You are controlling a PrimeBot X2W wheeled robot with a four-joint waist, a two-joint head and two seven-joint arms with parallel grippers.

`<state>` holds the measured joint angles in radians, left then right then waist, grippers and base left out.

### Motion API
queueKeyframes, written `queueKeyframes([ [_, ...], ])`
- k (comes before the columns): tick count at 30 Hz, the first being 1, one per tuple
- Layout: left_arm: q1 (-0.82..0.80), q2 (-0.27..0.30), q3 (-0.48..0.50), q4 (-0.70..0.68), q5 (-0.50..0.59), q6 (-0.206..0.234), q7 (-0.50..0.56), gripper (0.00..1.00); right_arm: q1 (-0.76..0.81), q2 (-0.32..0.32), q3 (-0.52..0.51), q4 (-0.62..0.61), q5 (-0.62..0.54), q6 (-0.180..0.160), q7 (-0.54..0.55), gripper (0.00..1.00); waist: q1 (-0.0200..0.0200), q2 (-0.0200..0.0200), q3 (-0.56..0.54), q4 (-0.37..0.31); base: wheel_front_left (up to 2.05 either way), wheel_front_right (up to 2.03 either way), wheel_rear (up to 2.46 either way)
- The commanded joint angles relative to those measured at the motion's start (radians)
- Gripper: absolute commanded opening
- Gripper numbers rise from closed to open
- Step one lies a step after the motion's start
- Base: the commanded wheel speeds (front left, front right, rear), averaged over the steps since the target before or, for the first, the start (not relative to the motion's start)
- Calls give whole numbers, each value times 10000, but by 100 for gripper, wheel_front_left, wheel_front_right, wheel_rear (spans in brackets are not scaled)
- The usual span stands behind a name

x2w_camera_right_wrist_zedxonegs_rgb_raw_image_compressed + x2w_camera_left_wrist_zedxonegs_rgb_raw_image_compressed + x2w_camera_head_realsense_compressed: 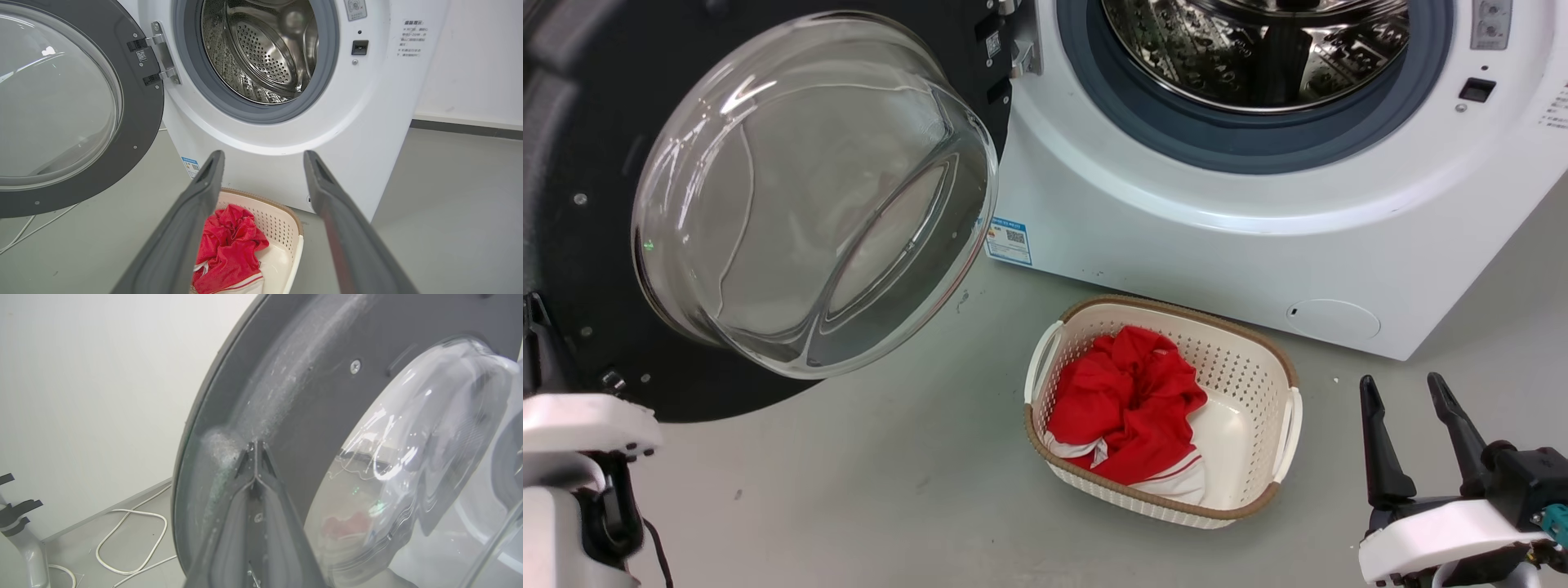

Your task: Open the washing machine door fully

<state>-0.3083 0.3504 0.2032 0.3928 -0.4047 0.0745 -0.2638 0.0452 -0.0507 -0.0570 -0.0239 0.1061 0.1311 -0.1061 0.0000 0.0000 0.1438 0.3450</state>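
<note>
The washing machine door (pixel 572 131) hangs swung open to the left on its hinge (pixel 1021 49), its clear glass bowl (pixel 809 196) bulging toward me. My left gripper (pixel 255 447) is shut, its tips against the grey inner face of the door (pixel 327 396) near the outer rim. The white washing machine (pixel 1176 237) shows its steel drum (pixel 1258 49) and blue-grey gasket (pixel 1241 139). My right gripper (pixel 1409 392) stands open and empty at the lower right, clear of the machine. In the right wrist view the right gripper (pixel 263 157) points at the machine (pixel 367 122), with the door (pixel 139 122) to the left.
A cream perforated basket (pixel 1258 343) holding red cloth (pixel 1127 400) sits on the grey floor before the machine; the basket (pixel 282 220) lies to the left of my right fingers. White cable (pixel 135 514) loops on the floor by the wall behind the door, near a grey stand (pixel 24 543).
</note>
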Motion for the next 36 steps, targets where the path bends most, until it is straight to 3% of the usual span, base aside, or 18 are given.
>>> queueKeyframes([
  [1, 291, -132, 115, -190, 224, 42, -13, 0, -15, 14, -8, 31, 65, -7, -112, 100, 0, 0, -115, -60, 0, 0, 0],
  [9, 1663, -977, 192, -1669, 1186, -113, -13, 0, 155, 14, 105, 139, 131, -7, -295, 100, 0, 0, -569, -269, 0, 0, 0],
  [19, 2703, -1730, -948, -3243, 2204, -412, -15, 0, 107, 14, 188, 155, -26, -7, -326, 100, 0, 0, -884, -842, 0, 0, 0],
  [28, 2030, -2186, -2449, -2714, 2406, -1169, 73, 0, -144, 14, 34, 149, -195, -7, -373, 100, 0, 0, -870, -1714, 0, 0, 0],
  [36, 1614, -2254, -2974, -2079, 2658, -1209, 25, 0, -325, 14, 163, 211, -255, -7, -412, 100, 0, 0, -908, -2691, 0, 0, 0],
])
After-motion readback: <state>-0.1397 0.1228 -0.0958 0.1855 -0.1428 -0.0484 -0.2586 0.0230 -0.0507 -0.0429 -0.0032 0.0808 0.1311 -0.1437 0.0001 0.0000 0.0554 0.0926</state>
